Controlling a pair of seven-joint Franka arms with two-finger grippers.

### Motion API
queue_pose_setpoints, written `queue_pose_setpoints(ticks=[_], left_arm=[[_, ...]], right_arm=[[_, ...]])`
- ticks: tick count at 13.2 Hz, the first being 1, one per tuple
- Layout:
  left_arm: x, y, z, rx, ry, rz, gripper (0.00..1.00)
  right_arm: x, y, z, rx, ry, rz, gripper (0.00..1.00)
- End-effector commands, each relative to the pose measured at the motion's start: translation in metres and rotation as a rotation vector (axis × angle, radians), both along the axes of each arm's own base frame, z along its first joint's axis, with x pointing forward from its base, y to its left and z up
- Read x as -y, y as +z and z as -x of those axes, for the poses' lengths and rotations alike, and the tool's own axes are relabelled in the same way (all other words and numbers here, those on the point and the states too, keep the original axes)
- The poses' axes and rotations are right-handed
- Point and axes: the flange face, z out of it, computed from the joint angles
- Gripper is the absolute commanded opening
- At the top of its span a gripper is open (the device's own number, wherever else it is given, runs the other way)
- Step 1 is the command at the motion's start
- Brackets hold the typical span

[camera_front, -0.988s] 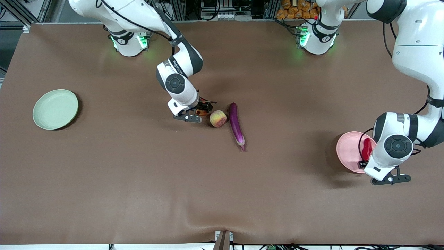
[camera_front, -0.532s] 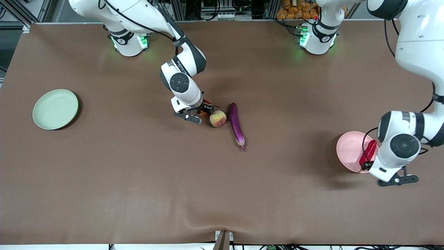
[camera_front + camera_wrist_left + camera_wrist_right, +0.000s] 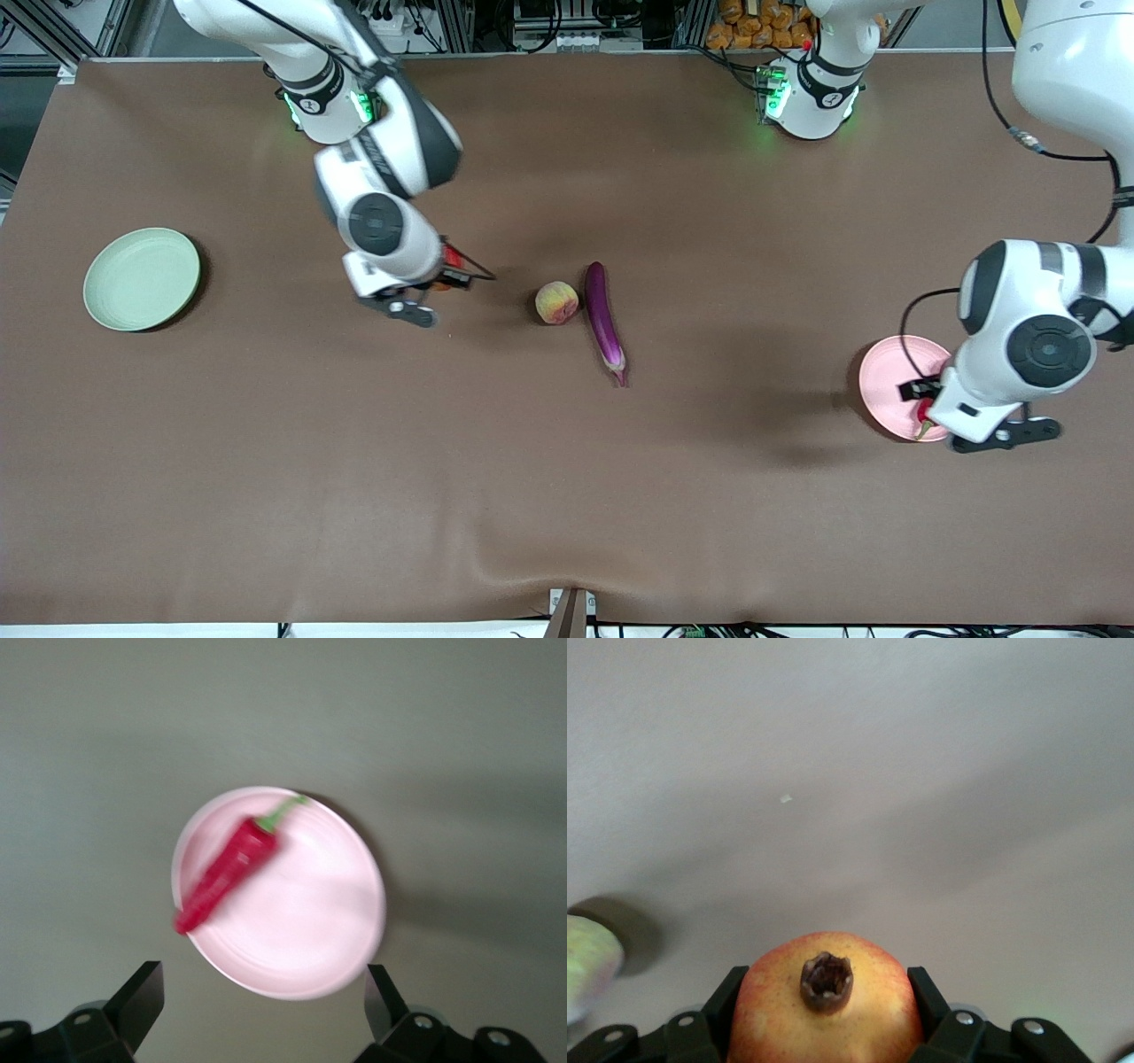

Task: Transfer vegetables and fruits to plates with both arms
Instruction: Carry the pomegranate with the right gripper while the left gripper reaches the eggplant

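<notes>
The right pincer (image 3: 824, 1028) hangs above the surface (image 3: 354, 461), clamped on the pomegranate (image 3: 824, 1010). The left pincer (image 3: 261, 1005), fingers apart, hovers over the pink plate (image 3: 319, 930) holding the chili pepper (image 3: 226, 873). Peach (image 3: 556, 303) and eggplant (image 3: 603, 321) lie side by side mid-surface, the green plate (image 3: 142, 278) at the right arm's end.

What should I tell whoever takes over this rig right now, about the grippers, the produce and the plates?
Left gripper: open, above the pink plate; the chili pepper lies on that plate, at its edge.
Right gripper: shut on the pomegranate, up over bare table between the green plate and the peach.
Peach and eggplant lie side by side mid-table.
Done: chili plated.
Left: pomegranate to a plate, probably the green one; then peach and eggplant.
</notes>
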Motion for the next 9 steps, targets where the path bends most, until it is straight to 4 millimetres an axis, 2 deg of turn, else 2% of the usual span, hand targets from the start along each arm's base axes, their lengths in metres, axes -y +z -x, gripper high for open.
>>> queue_pose_setpoints(ticks=[1,2,4,5,6,7,8,9], left_arm=[[0.022,0.020,0.004,-0.013,0.115,0.099,1.00],[0.039,0.024,0.006,-0.012,0.142,0.134,1.00],[0.095,0.028,0.019,-0.029,0.165,0.147,1.00],[0.127,0.028,0.026,-0.019,0.195,0.142,1.00],[0.158,0.027,0.033,-0.010,0.224,0.130,1.00],[0.186,0.029,0.039,0.005,0.251,0.128,1.00],[0.219,0.033,0.049,0.007,0.291,0.145,1.00],[0.240,0.029,0.056,-0.014,0.352,0.168,1.00]], right_arm=[[0.080,0.024,0.000,-0.061,0.123,-0.037,0.00],[0.122,0.028,-0.002,-0.077,0.163,-0.069,0.00],[0.223,0.018,0.001,-0.109,0.269,-0.151,0.00],[0.286,0.011,0.001,-0.107,0.314,-0.186,0.00],[0.352,0.003,0.003,-0.087,0.378,-0.221,0.00],[0.404,-0.013,0.008,-0.071,0.452,-0.252,0.00],[0.447,-0.025,0.015,-0.055,0.510,-0.260,0.00],[0.496,-0.036,0.023,-0.032,0.581,-0.239,0.00]])
